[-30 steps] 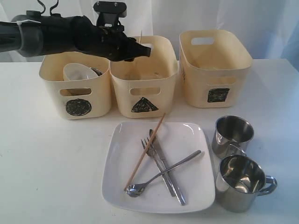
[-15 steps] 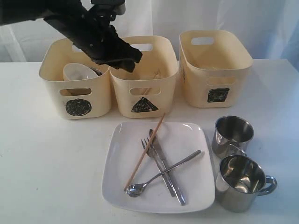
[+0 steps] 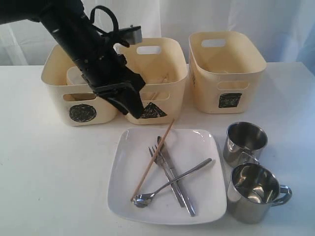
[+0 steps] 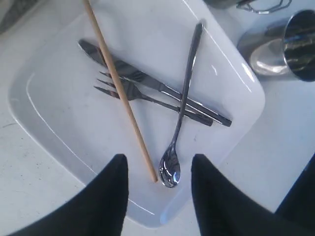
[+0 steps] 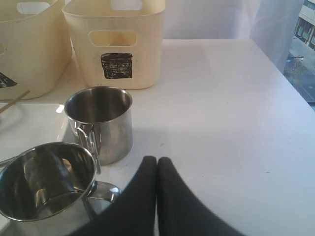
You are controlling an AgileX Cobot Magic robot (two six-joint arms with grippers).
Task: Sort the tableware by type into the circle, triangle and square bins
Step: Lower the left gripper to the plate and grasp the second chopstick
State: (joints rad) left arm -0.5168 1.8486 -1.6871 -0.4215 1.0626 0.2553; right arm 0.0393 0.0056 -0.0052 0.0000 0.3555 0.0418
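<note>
Three cream bins line the far edge of the counter (image 3: pixel 49 172): circle bin (image 3: pixel 81 105) toward the left, triangle bin (image 3: pixel 162 98) in the middle, square bin (image 3: pixel 226 73) toward the right. A white bowl (image 3: pixel 74 76) sits in the circle bin.

The square white plate (image 3: pixel 199 196) lies near the middle of the front edge. On it are a wooden chopstick (image 3: pixel 152 161), a fork (image 3: pixel 152 150), a knife (image 3: pixel 179 189) and a spoon (image 3: pixel 172 183), all crossing one another. The chopstick's far tip pokes past the plate's back rim. Two steel mugs (image 3: pixel 244 142) (image 3: pixel 253 191) stand just beside the plate, toward the front right corner.

The left hand (image 3: pixel 132 104) hangs tilted downward in front of the triangle bin, fingers partly open and holding nothing. The right hand (image 5: pixel 157 160) is low over the counter near the mugs, fingers pressed together, empty.
</note>
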